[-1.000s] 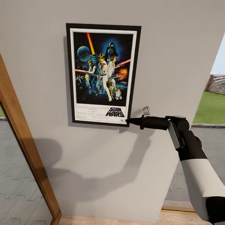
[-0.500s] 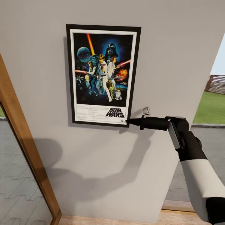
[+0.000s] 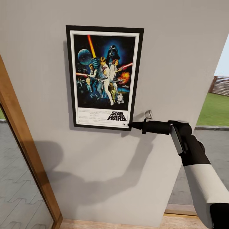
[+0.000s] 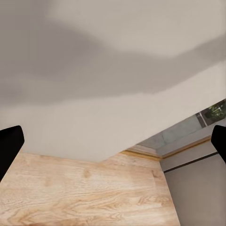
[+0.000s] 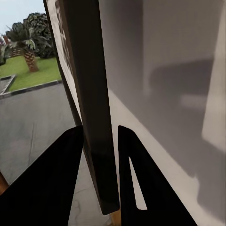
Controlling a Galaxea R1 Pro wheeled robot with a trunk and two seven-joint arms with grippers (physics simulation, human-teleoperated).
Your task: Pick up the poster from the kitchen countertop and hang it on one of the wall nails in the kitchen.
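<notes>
The right tool (image 3: 130, 125) pinches the poster (image 3: 103, 76) — its lower corner — flat against the wall (image 3: 178, 47); left tool (image 4: 113, 146) spread.

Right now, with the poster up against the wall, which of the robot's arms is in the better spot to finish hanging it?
The right. The right gripper is clamped on the lower right corner of the poster, its fingers either side of the frame, so it can likely settle and release it. The left gripper is open, facing bare wall and floor.
</notes>
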